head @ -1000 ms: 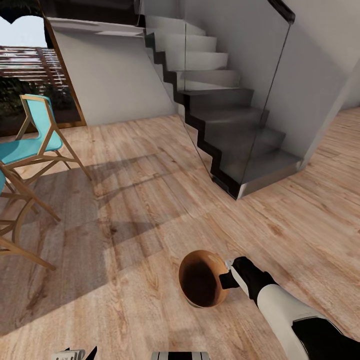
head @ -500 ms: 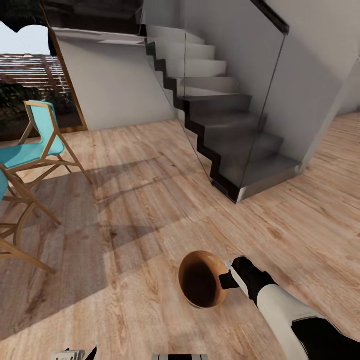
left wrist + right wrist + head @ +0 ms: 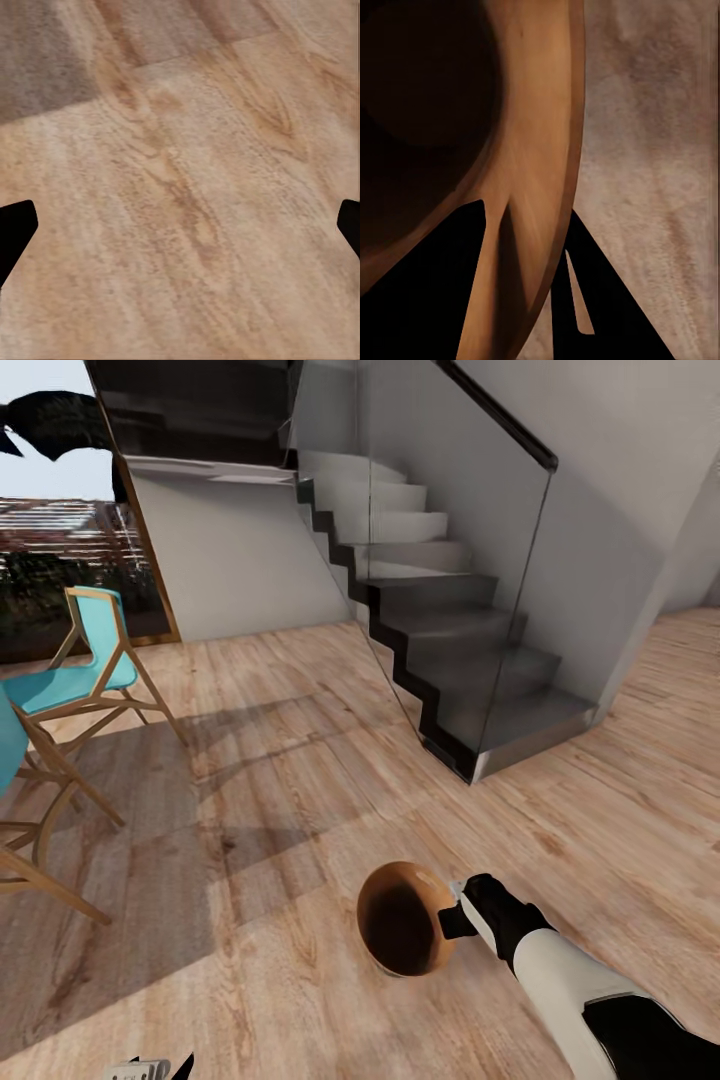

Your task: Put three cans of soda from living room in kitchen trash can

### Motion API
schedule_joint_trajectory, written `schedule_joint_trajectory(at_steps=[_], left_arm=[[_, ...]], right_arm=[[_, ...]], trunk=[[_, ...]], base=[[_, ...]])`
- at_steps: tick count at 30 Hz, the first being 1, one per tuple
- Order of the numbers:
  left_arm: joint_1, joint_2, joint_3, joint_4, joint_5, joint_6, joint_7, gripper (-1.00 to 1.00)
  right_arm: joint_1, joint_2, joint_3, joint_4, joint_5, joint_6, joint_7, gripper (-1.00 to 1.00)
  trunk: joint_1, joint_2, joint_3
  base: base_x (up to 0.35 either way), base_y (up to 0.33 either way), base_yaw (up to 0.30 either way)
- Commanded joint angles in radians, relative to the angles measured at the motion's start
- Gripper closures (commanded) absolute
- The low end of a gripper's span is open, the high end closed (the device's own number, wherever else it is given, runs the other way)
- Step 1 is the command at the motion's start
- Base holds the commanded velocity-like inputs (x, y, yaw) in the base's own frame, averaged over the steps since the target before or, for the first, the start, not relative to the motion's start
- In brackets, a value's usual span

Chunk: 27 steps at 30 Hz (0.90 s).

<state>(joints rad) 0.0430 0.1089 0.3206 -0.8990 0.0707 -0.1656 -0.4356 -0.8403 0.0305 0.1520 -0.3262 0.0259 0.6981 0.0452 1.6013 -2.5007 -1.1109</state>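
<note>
My right gripper [image 3: 455,911] is shut on the rim of the tash can [image 3: 401,920], a small round bin with a glossy copper-brown inside, held just above the wood plank floor. In the right wrist view the bin's rim [image 3: 542,150] runs between the two dark fingers [image 3: 457,300], one inside and one outside the wall. My left gripper [image 3: 180,229] is open over bare floor planks, and its tip peeks in at the lower edge of the head view [image 3: 150,1070]. The soda cans are out of view.
A dark staircase [image 3: 450,650] with a glass side panel [image 3: 470,590] rises ahead to the right. Turquoise chairs with wooden legs [image 3: 75,680] stand at the left by a large window [image 3: 60,560]. Open plank floor [image 3: 300,760] lies between them.
The whole picture has shifted slightly, so the camera moved. The bin stays in the same place in my right gripper's hold.
</note>
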Motion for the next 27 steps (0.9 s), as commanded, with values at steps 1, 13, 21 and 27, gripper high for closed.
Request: schedule_joint_trajectory(at_steps=[1, 13, 21, 27], left_arm=[[0.000, 0.000, 0.000, 0.000, 0.000, 0.000, 0.000, -1.00], [0.000, 0.000, 0.000, 0.000, 0.000, 0.000, 0.000, -1.00], [0.000, 0.000, 0.000, 0.000, 0.000, 0.000, 0.000, -1.00], [0.000, 0.000, 0.000, 0.000, -0.002, 0.000, 0.000, -1.00]], right_arm=[[0.000, 0.000, -0.003, -0.001, -0.012, 0.000, 0.002, 1.00], [0.000, 0.002, -0.002, 0.000, -0.012, 0.000, -0.003, 1.00], [0.000, 0.003, -0.002, 0.001, -0.012, 0.000, -0.008, 1.00], [0.000, 0.005, -0.002, 0.000, -0.012, 0.002, -0.010, 1.00]], trunk=[[0.000, 0.000, 0.004], [-0.040, 0.071, 0.043], [-0.070, 0.127, 0.068], [-0.093, 0.169, 0.087]], base=[[0.000, 0.000, 0.000], [0.000, 0.000, 0.000], [0.000, 0.000, 0.000], [0.000, 0.000, 0.000]])
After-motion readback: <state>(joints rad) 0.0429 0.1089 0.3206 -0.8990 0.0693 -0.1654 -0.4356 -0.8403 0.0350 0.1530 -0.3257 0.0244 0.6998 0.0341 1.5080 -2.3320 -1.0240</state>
